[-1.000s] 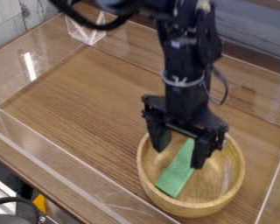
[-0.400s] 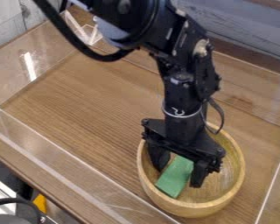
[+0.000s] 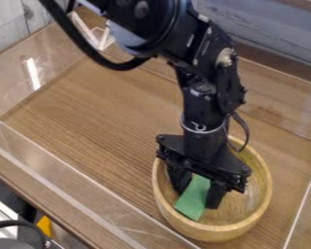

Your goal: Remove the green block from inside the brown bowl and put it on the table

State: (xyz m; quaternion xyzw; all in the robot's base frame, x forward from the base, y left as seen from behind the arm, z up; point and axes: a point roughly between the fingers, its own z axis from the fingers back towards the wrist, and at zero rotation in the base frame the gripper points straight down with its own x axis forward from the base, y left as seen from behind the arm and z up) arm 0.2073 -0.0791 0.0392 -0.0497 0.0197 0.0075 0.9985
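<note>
The green block point(image 3: 192, 203) lies slanted inside the brown bowl point(image 3: 259, 206), which stands on the table point(image 3: 93, 117) at the front right. My gripper point(image 3: 202, 192) points straight down into the bowl. Its two black fingers straddle the block's upper end, one on each side and close against it. Whether the pads press on the block cannot be made out. The upper part of the block is hidden behind the fingers; the lower end shows near the bowl's front wall.
A clear acrylic wall point(image 3: 42, 60) runs around the table's edges, with a front panel point(image 3: 81, 195) close to the bowl's left. The black arm point(image 3: 185, 49) rises from the bowl toward the upper left. Wood-grain tabletop stretches left of and behind the bowl.
The gripper has come down deeper into the bowl around the block, and its fingers have drawn closer together. The block lies where it was.
</note>
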